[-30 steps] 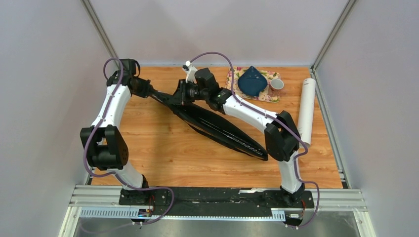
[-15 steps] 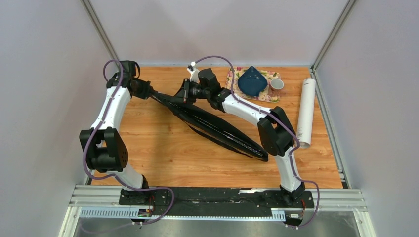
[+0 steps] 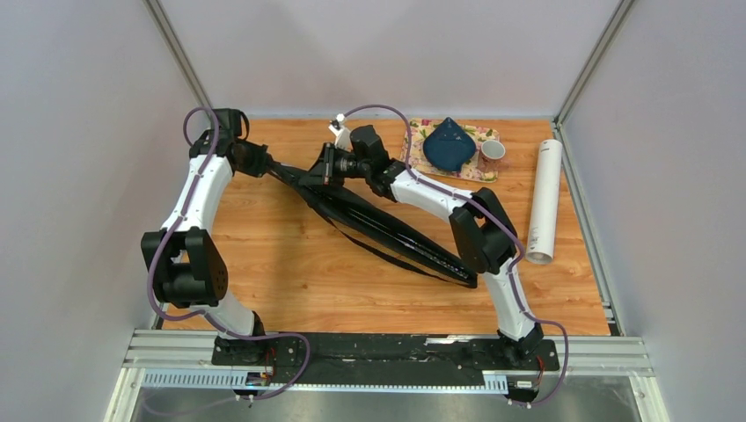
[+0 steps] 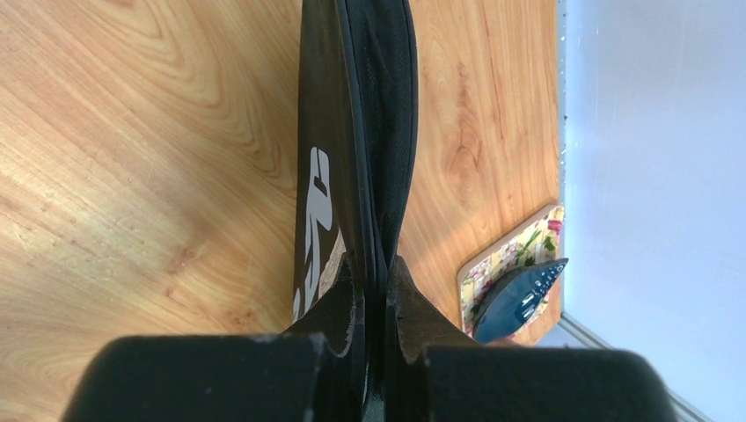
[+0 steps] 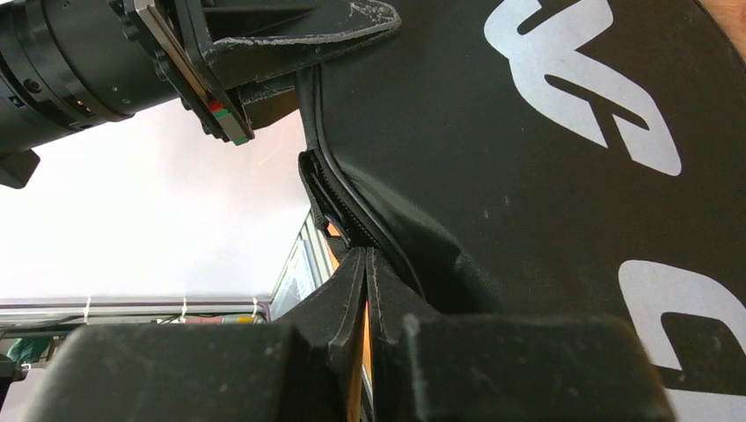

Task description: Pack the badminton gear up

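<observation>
The top view gives you the whole layout. The racket cover lies diagonally across the table, with its far-left end raised between your two arms. The white tube lies along the right edge, well apart from the cover. The floral tray, carrying a blue dish and a small cup, sits at the back. The left gripper and right gripper crowd that raised end, but from above you cannot read their jaws.

The wrist views settle it. Your left wrist camera shows the left gripper pinched tight on the cover's thin edge, the black fabric with its white lettering running away from the fingers. Your right wrist camera shows what neither other view does — the right gripper with its tips pressed together on the zippered seam. The left gripper's finger is clamped on the same edge just above.
</observation>
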Controlling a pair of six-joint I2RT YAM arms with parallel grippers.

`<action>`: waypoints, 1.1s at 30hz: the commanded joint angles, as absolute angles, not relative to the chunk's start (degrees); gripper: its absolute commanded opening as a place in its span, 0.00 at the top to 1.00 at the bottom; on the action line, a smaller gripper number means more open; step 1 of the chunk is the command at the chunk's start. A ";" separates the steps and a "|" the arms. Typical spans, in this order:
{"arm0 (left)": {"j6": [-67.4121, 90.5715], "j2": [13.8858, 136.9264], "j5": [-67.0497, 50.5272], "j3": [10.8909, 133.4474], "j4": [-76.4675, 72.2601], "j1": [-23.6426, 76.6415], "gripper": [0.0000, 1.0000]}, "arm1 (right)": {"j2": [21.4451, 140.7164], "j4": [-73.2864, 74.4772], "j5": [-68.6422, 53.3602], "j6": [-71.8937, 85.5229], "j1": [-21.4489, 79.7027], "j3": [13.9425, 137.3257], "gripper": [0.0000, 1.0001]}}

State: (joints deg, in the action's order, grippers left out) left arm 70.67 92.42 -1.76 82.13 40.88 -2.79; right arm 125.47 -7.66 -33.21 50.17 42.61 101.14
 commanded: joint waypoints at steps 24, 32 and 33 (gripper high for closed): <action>74.00 89.74 -8.70 79.98 43.07 -2.81 1.00 | 134.91 -33.31 -40.78 76.55 41.40 105.30 0.73; 74.00 89.47 -8.70 79.98 42.63 -2.81 1.00 | 135.35 -34.89 -41.04 79.19 41.13 104.24 0.82; 74.00 89.47 -8.61 79.89 42.63 -2.81 1.00 | 135.53 -34.54 -41.13 79.36 41.13 104.76 0.83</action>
State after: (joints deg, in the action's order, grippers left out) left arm 70.74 91.44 -3.05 80.51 39.51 -3.03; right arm 134.21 -31.20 -41.04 76.82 41.43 103.55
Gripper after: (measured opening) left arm 0.055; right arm 0.192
